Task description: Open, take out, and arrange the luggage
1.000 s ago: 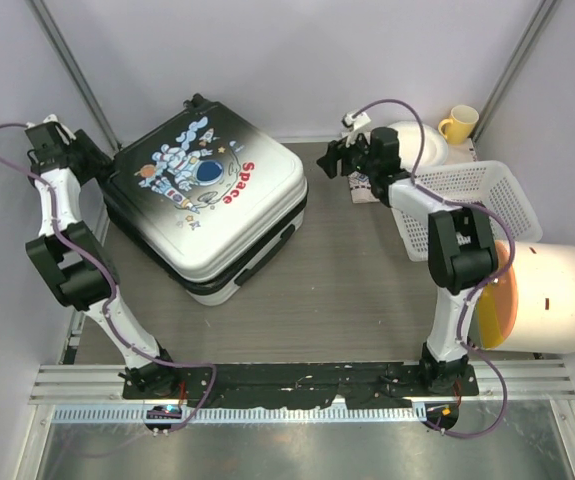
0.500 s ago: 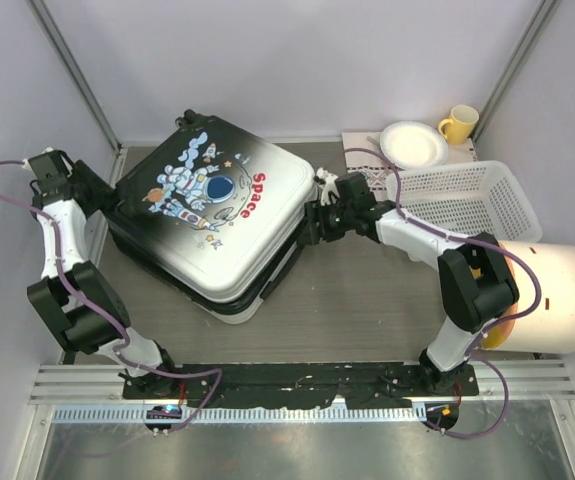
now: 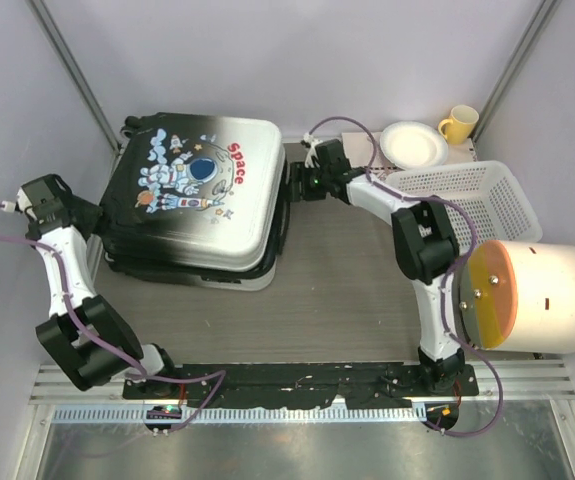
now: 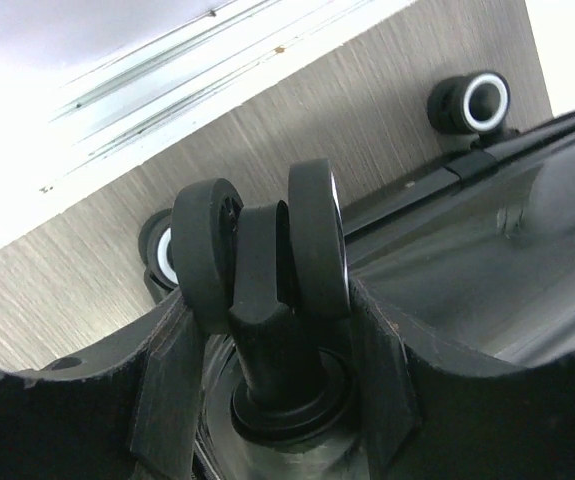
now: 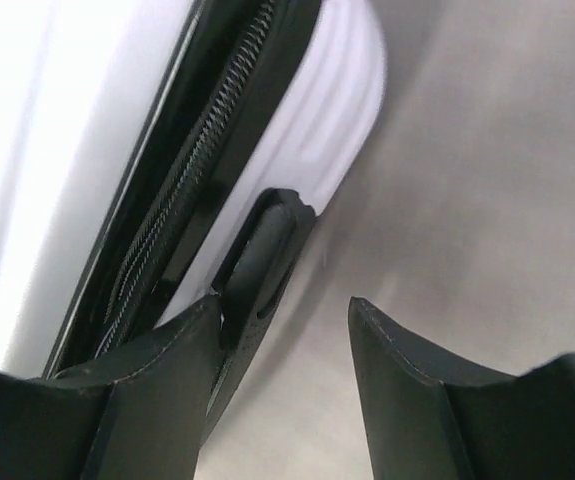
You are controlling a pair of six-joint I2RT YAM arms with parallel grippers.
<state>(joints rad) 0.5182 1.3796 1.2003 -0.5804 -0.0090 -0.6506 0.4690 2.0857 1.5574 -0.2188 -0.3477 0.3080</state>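
Black fingers of our right gripper (image 5: 285,305) stand apart and empty, one against the side handle (image 5: 265,255) by the zipper (image 5: 217,130). The luggage (image 3: 192,200) lies flat to its left. At the opposite end, our left gripper (image 4: 272,300) clasps a caster (image 4: 262,250). We judge the right arm nearer the seam.

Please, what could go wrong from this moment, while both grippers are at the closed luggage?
1. The left gripper clamps only a caster wheel of the luggage. The wheel may swivel, so the case could twist or slip.
2. The right gripper, jaws open, stands beside the side handle, not around it. Closing now may miss the handle or scrape the shell.
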